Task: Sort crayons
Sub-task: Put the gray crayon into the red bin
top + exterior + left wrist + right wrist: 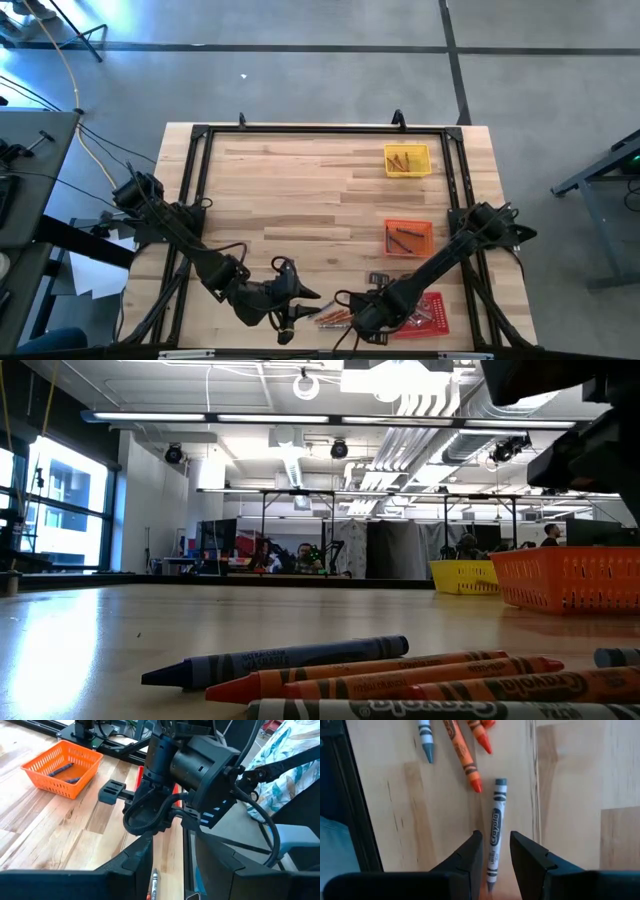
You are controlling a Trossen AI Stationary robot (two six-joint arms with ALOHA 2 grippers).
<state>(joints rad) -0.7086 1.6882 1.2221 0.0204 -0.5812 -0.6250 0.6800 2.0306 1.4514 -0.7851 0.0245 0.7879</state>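
Both arms are down at the near edge of the bench [300, 190], and the action is on the right. The right gripper [495, 851] hangs over a grey crayon [495, 831] that lies flat on the wood, its two dark fingers [470, 855] standing either side of the crayon's lower half with the jaws parted; whether the pads actually touch the paper wrap cannot be told from here. The crayon points back toward the gripper, its grey tip between the fingers.

Just past the crayon's flat end lies a small scatter: an orange crayon [462, 755] on a slant, a blue-grey crayon [425, 740] beside it, and another orange one at the frame's edge. From table height the same loose crayons [400, 680] show as a row lying side by side near the front edge, a blue crayon [275, 660] at the back of the row.

The left gripper [300, 300] sits just beside the cluster, facing the right arm, jaws standing part open and holding nothing.

Along the right side of the bench stand three mesh trays: the yellow tray [407, 160] toward the far corner with orange sticks in it, the orange tray [408, 237] midway holding dark ones, and the red tray [432, 312] at the near corner, partly under the right arm.
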